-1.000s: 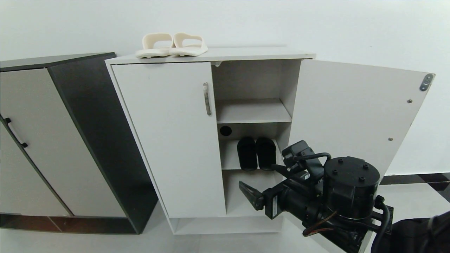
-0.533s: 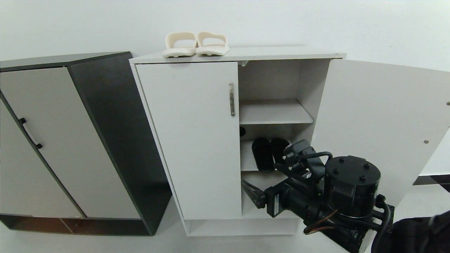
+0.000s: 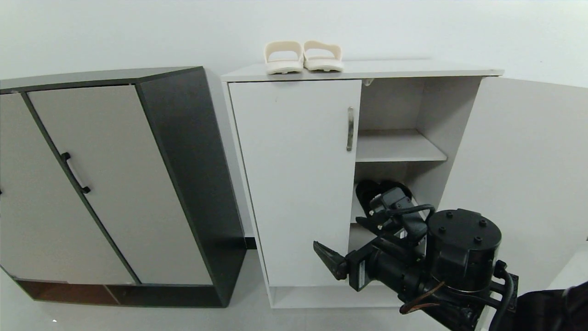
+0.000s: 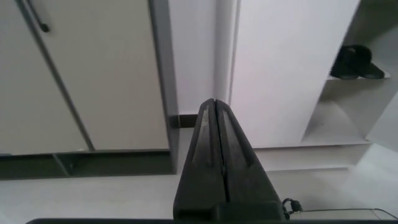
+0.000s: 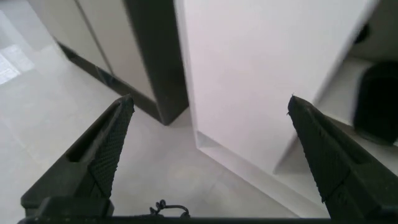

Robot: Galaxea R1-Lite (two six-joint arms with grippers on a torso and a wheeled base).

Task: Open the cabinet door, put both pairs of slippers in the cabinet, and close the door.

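Observation:
A white cabinet (image 3: 363, 71) stands with its right door (image 3: 519, 174) swung open and its left door (image 3: 298, 184) closed. A cream pair of slippers (image 3: 303, 56) rests on its top, near the back. A black pair of slippers (image 3: 372, 191) lies on the middle shelf, partly hidden behind my right arm; it also shows as black slippers (image 4: 357, 62) and black slippers (image 5: 376, 102). My right gripper (image 3: 349, 243) hangs open and empty low in front of the closed door, seen as the right gripper (image 5: 208, 118). My left gripper (image 4: 214, 102) is shut on nothing, low before the cabinets.
A dark cabinet (image 3: 183, 161) with pale doors and a black handle (image 3: 76, 172) stands just left of the white one, a narrow gap between them. The upper shelf (image 3: 395, 147) is bare. Grey floor (image 5: 74, 81) lies in front.
The whole head view has swung to the left, so both cabinets sit farther right in the picture. My right gripper stays open at the same spot in the picture.

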